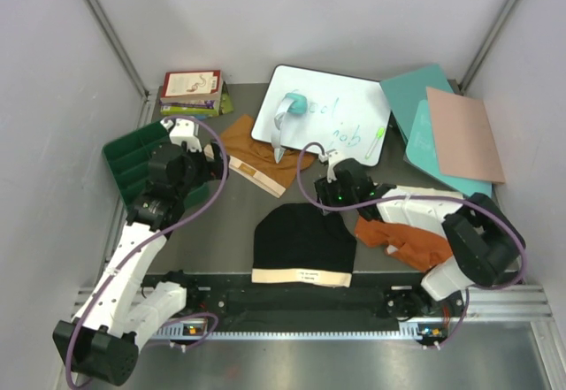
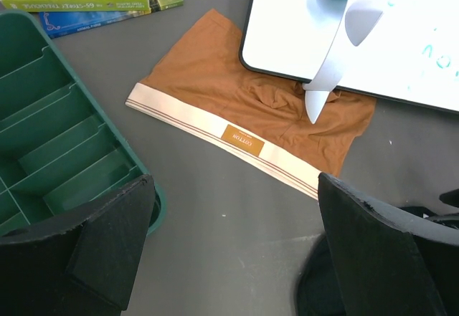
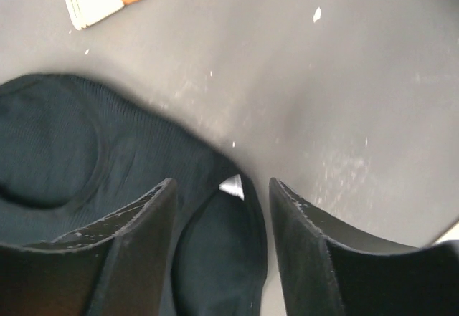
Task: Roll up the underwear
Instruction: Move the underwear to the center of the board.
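Note:
The black briefs (image 1: pixel 303 240) lie flat at the table's middle, cream waistband toward the arms. My right gripper (image 1: pixel 329 194) is open at their far right corner; in the right wrist view the fingers (image 3: pixel 136 230) straddle a fold of the black cloth (image 3: pixel 219 259), gripper (image 3: pixel 222 187) low over it. The mustard-tan briefs (image 1: pixel 256 162) lie partly under the whiteboard, also seen in the left wrist view (image 2: pixel 229 87). My left gripper (image 1: pixel 215 162) is open and empty (image 2: pixel 233 244) above bare table near them. The rust-orange briefs (image 1: pixel 402 235) lie bunched under the right arm.
A green compartment tray (image 1: pixel 133 164) stands at the left, beside the left gripper (image 2: pixel 50 137). Books (image 1: pixel 190 92) lie at the back left. A whiteboard (image 1: pixel 340 111) carries a teal-and-white object (image 1: pixel 287 111) and a green marker (image 1: pixel 376 142). Teal and pink boards (image 1: pixel 447 125) lie back right.

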